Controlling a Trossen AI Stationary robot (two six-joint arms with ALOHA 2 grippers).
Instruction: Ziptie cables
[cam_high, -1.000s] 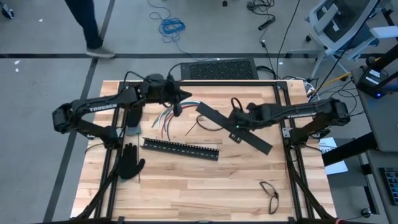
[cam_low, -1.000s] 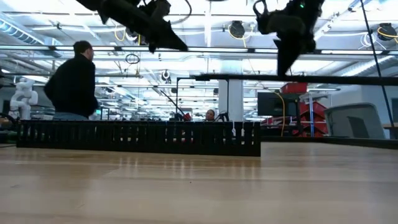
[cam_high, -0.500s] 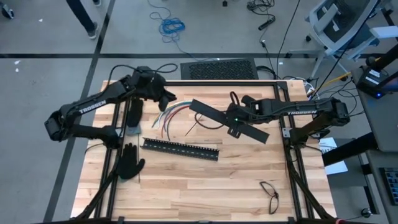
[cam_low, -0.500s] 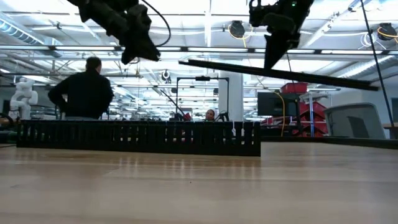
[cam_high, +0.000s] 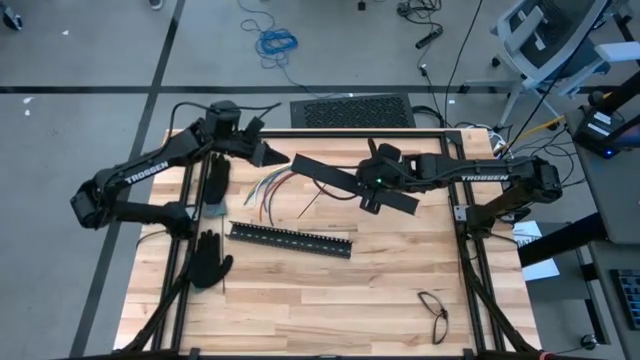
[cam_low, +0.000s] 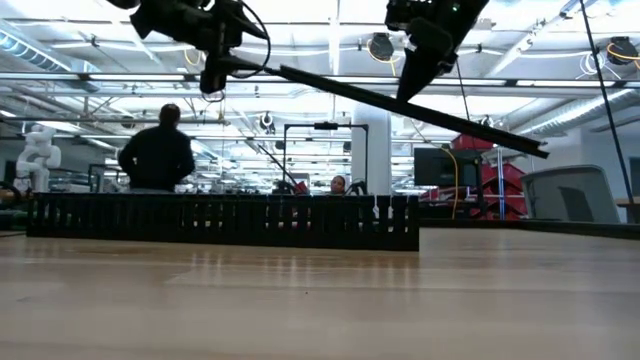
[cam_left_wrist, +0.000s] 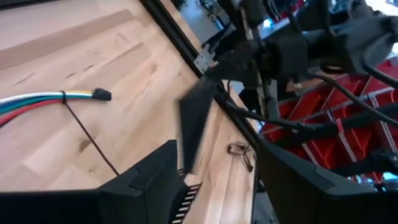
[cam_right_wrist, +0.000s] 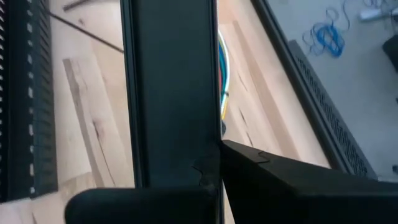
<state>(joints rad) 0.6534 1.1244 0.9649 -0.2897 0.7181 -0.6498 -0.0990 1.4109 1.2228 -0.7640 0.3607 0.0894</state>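
The cables (cam_high: 272, 186), a bundle of red, blue, white and yellow-green wires, lie on the wooden table at far left of centre, also in the left wrist view (cam_left_wrist: 37, 101). A thin dark ziptie (cam_left_wrist: 93, 143) trails from the bundle across the wood. My left gripper (cam_high: 272, 153) hovers open beyond the cables' far left. My right gripper (cam_high: 370, 195) is shut on a long flat black bar (cam_high: 340, 178) above the table's middle. The bar's left end (cam_left_wrist: 193, 121) stands just ahead of my left gripper's fingers, apart from them. My right gripper pinches the flat black bar between its two fingers, a little toward its right end (cam_right_wrist: 177, 143). One finger (cam_right_wrist: 280, 180) shows against the bar's edge. The fingers come slanting down from the table's right and lie across the bar. It hangs clear of the table, left end (cam_low: 285, 70) higher.
A black slotted bar (cam_high: 290, 240) lies on the table near the middle, seen as a low wall (cam_low: 220, 220). Black gloves (cam_high: 216, 185) lie at the left edge (cam_high: 207, 262) and beside the left arm. Glasses (cam_high: 435, 312) lie near right. A person (cam_low: 160, 155) stands beyond the table.
My left gripper has drawn back from the cables toward the table's far left, rolled about its own line and opened. My right gripper has risen and carried the black bar toward the left, turning it more along the table's width; the bar's left end has tipped up.
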